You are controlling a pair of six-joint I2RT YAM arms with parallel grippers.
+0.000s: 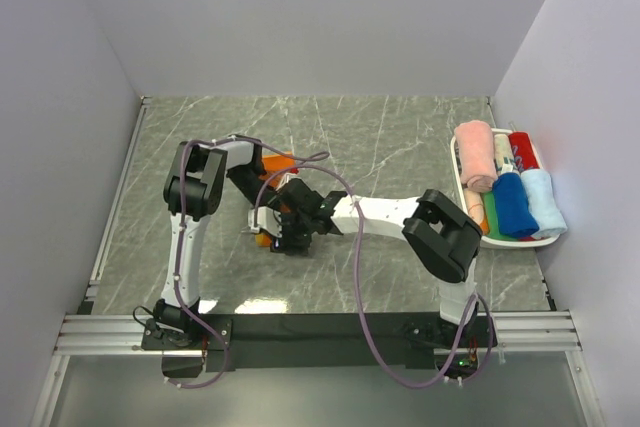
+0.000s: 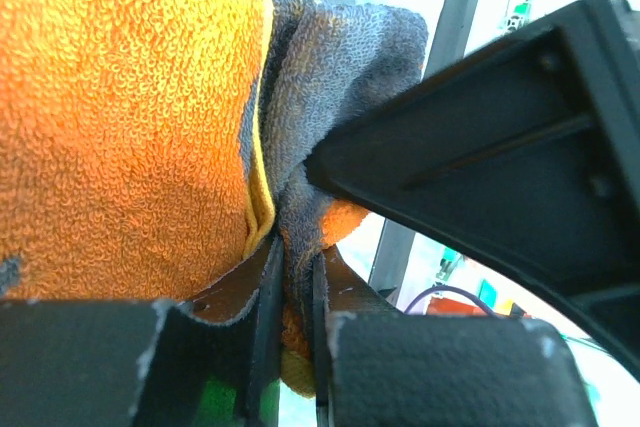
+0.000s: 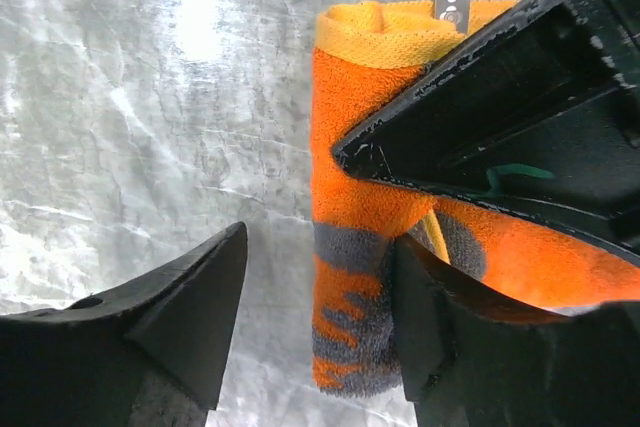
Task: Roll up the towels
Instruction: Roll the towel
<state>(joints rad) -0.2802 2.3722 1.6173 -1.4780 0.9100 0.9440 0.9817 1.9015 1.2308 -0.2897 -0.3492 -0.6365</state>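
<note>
The grey-and-orange towel [image 3: 355,247] is partly rolled and lies on the marble table [image 3: 130,147]. My left gripper [image 2: 290,277] is shut on its grey and orange edge [image 2: 300,147], with cloth pinched between the jaws. My right gripper [image 3: 320,277] is open around the roll's lower end. Its right finger [image 3: 440,337] touches the cloth and its left finger [image 3: 190,317] stands apart from it. In the top view both grippers meet at the table's middle, left [image 1: 270,221] and right [image 1: 297,231], with orange cloth [image 1: 278,161] showing behind them.
A white oval basket [image 1: 456,169] at the right edge holds rolled towels: pink [image 1: 476,152], red [image 1: 520,145], blue [image 1: 512,205], pale blue [image 1: 545,202] and green [image 1: 494,219]. Grey walls close in the table on three sides.
</note>
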